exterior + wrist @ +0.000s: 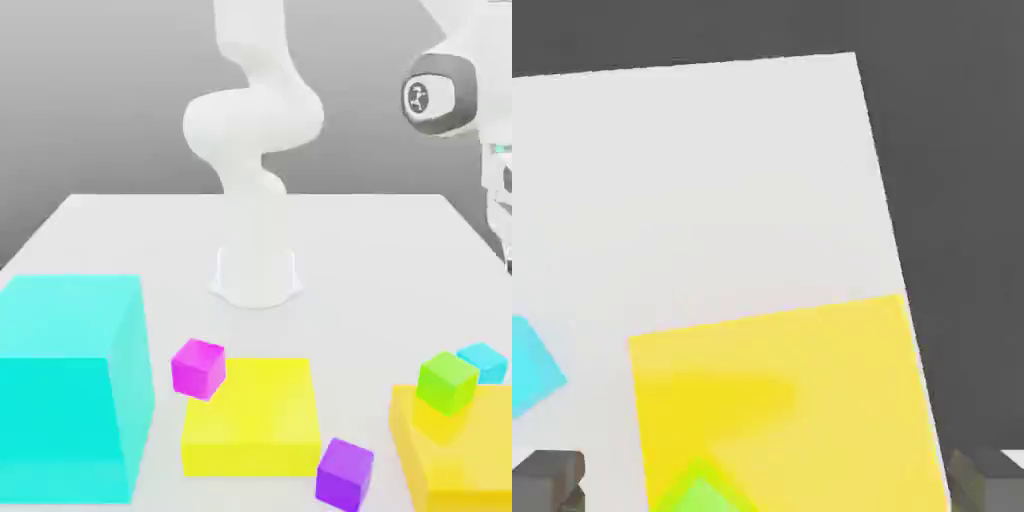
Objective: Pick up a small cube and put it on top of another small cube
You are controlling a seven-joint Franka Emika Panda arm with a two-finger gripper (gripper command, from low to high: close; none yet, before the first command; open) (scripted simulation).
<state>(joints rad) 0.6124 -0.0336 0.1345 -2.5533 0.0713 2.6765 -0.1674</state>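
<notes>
Golden slab (465,440) is sitting up front, with the end effector (767,485) hanging open above

Nearest the exterior view's camera, the golden slab is lying on the bench (350,250), and the green cube (448,383) is showing over its top, toward the side facing the exterior view's left. The light-blue cube (483,362) is resting on the bench just past the slab's far edge, apart from it in the hand view.

The end effector is hanging higher than the slab, at the exterior view's right; its fingers are standing wide apart and holding nothing. The green and light-blue cubes are lying below it, untouched, both toward the exterior view's left of it.

To the exterior view's left of the golden slab, the purple cube (344,474) is standing near. Farther that way come the yellow slab (250,410), the magenta cube (199,368) overlapping its far corner in view, and finally the big turquoise block (65,400). Whether the magenta cube is touching the yellow slab, I cannot tell.
</notes>
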